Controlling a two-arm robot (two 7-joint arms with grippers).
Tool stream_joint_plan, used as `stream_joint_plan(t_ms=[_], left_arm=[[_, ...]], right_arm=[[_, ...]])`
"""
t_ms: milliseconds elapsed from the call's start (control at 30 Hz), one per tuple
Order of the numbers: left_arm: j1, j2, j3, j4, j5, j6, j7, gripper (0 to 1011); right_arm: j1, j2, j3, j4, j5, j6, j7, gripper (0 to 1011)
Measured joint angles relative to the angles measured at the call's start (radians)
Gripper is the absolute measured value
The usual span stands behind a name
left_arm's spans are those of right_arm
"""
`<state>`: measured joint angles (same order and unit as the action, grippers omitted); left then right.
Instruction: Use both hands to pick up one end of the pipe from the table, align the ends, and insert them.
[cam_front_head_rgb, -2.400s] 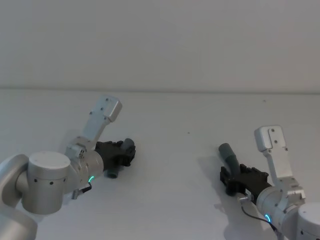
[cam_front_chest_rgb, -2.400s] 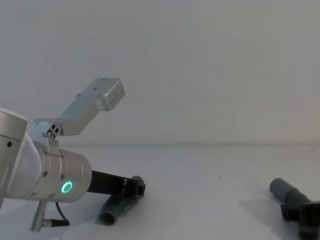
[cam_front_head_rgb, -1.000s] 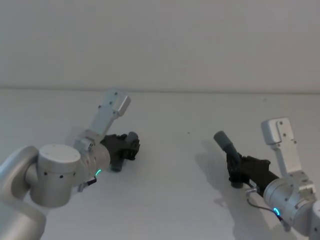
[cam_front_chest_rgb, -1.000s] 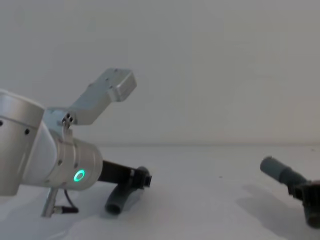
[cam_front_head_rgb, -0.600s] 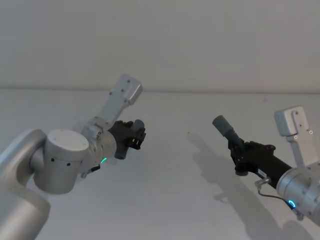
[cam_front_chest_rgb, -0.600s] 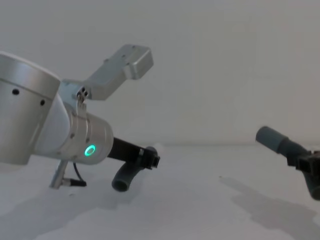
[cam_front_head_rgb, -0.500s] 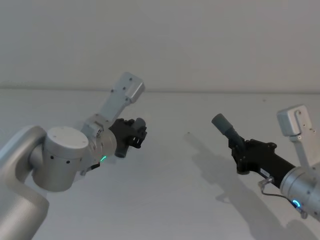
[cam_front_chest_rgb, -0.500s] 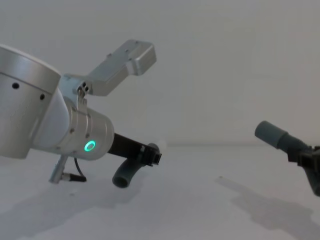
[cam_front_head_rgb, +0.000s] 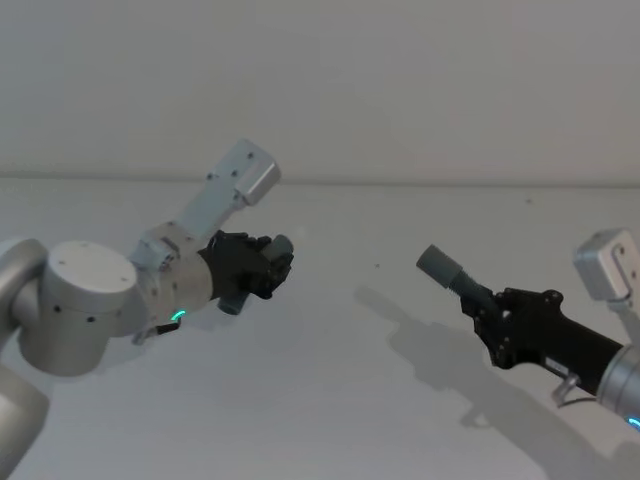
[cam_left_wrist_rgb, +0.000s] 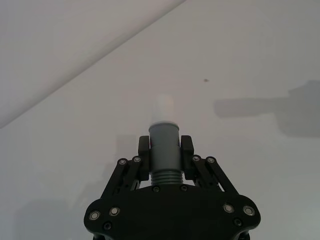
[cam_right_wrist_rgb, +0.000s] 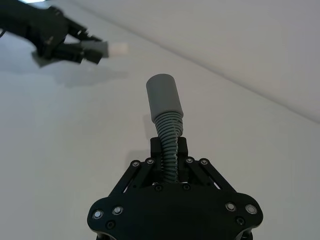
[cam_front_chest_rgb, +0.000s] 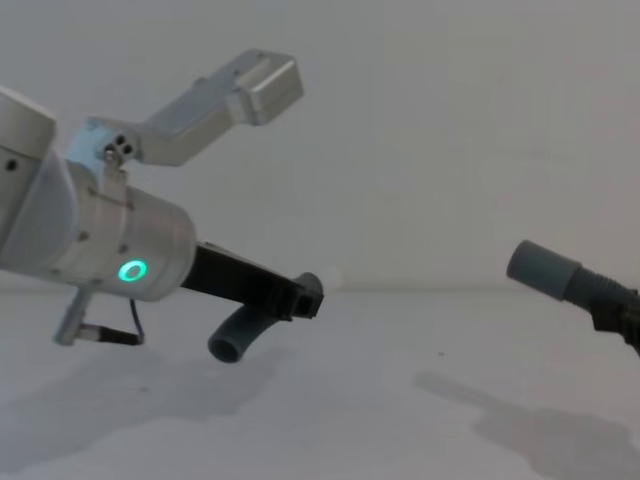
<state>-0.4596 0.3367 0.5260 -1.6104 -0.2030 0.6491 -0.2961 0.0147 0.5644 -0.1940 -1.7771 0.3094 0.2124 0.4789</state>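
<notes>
Done: left gripper (cam_left_wrist_rgb: 165, 146) clamps the plug-tipped pipe piece (cam_left_wrist_rgb: 164, 131); right gripper (cam_right_wrist_rgb: 170, 148) clamps the socket-cuffed pipe piece (cam_right_wrist_rgb: 163, 97); both are clear of the counter (cam_front_head_rgb: 330, 420).
Left: the ends are well apart; aligning and inserting remain.

- The left gripper (cam_front_head_rgb: 268, 266) hangs above the bench (cam_front_head_rgb: 330, 410) and points inward toward the other arm. Its fingers (cam_left_wrist_rgb: 187, 146) are clamped on a pipe piece (cam_left_wrist_rgb: 164, 131).
- The silver left wrist (cam_front_chest_rgb: 105, 250) slopes down to the gripper and has a green glowing ring.
- The right gripper (cam_front_head_rgb: 482, 303) is aloft too and angled inward, its fingers (cam_right_wrist_rgb: 183, 147) clamped on the second pipe piece (cam_right_wrist_rgb: 162, 97).
</notes>
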Motion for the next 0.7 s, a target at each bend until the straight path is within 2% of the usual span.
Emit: stream_joint_plan(t_ms=[133, 333, 700], left_arm=[[0.009, 0.028, -0.010, -0.018, -0.011, -0.018, -0.035, 345], [0.023, 0.066, -0.024, -0.043, -0.022, -0.036, -0.076, 345], [0.029, 0.109, -0.033, -0.063, -0.035, -0.054, -0.131, 346]], right_arm=[[-0.014, 0.041, -0.001, 0.002, 0.000, -0.053, 0.048, 144], [-0.029, 0.079, -0.003, 0.003, 0.003, -0.101, 0.092, 144], [-0.039, 0.113, -0.010, 0.005, 0.007, -0.157, 0.129, 144]])
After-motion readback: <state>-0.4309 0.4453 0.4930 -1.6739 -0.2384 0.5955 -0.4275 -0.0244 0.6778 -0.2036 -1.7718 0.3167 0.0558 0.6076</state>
